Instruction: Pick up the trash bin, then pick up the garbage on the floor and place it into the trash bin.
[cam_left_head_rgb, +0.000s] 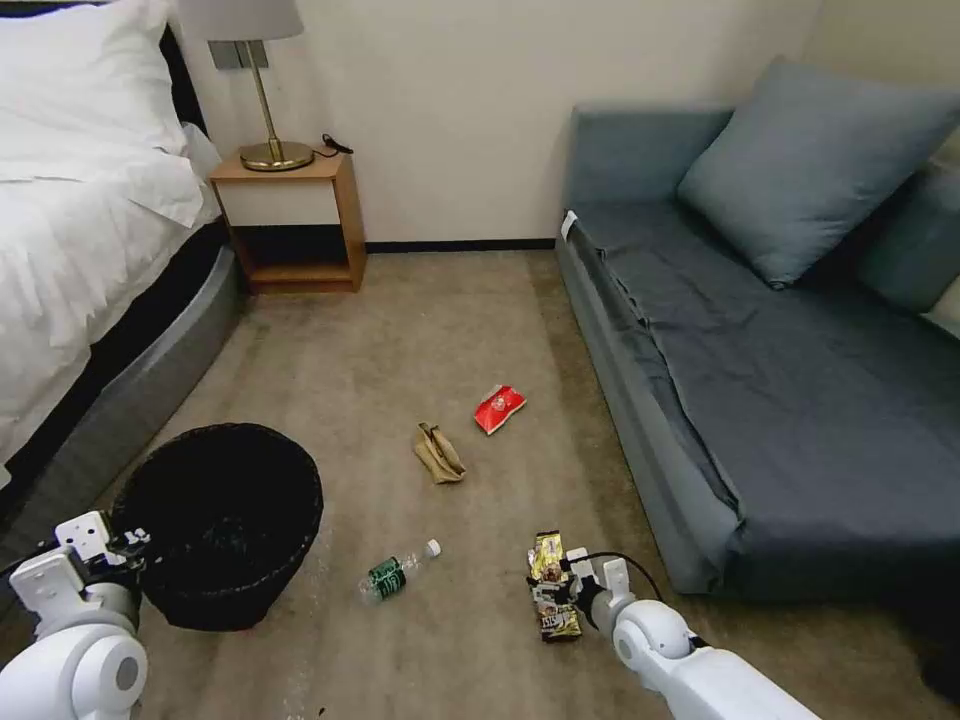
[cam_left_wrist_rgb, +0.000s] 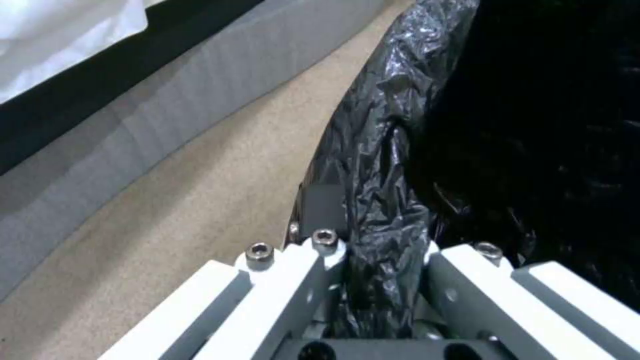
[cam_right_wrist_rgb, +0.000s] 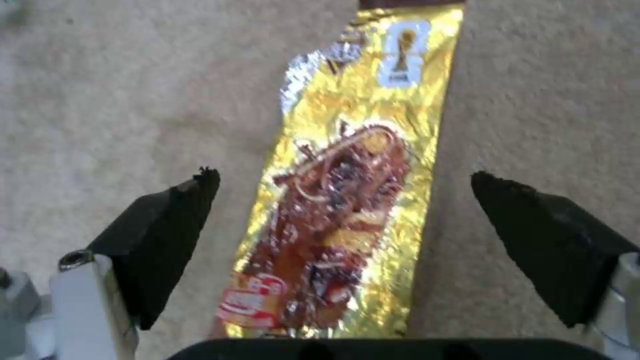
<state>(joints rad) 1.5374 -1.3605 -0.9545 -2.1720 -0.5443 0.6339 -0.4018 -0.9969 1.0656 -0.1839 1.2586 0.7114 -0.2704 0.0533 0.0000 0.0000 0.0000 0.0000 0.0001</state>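
Beige carpet (cam_left_head_rgb: 420, 330) between bed (cam_left_head_rgb: 70, 230) and sofa (cam_left_head_rgb: 780, 400).

snack wrapper (cam_right_wrist_rgb: 347, 210): far end cut off by the right wrist view's edge, near end hidden behind the claw body. trash bin (cam_left_wrist_rgb: 533, 125) interior too dark to read. bottle (cam_left_head_rgb: 398, 572) label print too small to read.
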